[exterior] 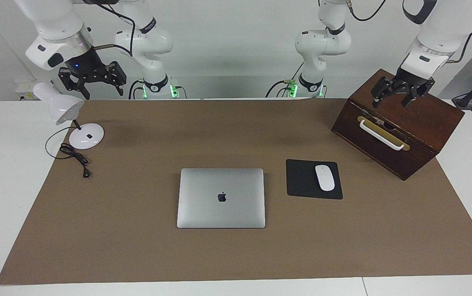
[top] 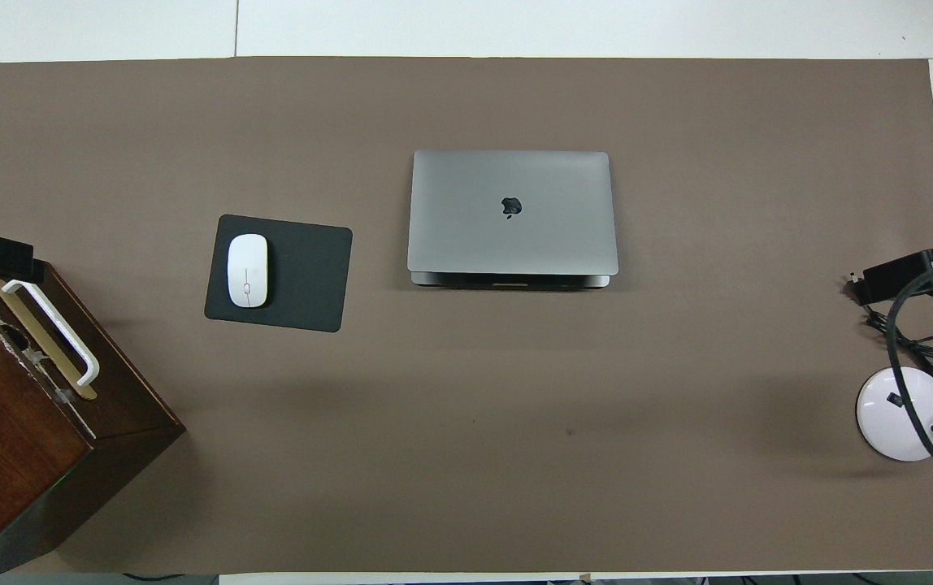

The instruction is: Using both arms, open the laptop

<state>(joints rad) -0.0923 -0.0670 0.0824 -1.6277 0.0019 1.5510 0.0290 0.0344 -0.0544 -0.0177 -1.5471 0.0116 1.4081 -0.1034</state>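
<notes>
One closed laptop (exterior: 221,197), one mouse (exterior: 325,177), one lamp (exterior: 68,117), two raised end effectors

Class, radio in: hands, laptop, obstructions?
Left hand open over wooden box. Right hand open above desk lamp. Laptop shut, nothing on it.

My thin silver-grey rectangular laptop (exterior: 221,197) (top: 512,213) lies flat on the brown table cover, near mid-table, lid fully shut. Dark apple logo sits centred on the lid. Its edges run square with the table's edges. The overhead view shows a dark slot along the edge nearer to me, between lid and base.

My left gripper (exterior: 399,93), black fingers spread apart and holding nothing, hangs over the left arm's end of the table, well apart from the laptop. My right gripper (exterior: 92,78), black, fingers likewise spread and empty, hangs over the right arm's end, also well apart from it.
</notes>
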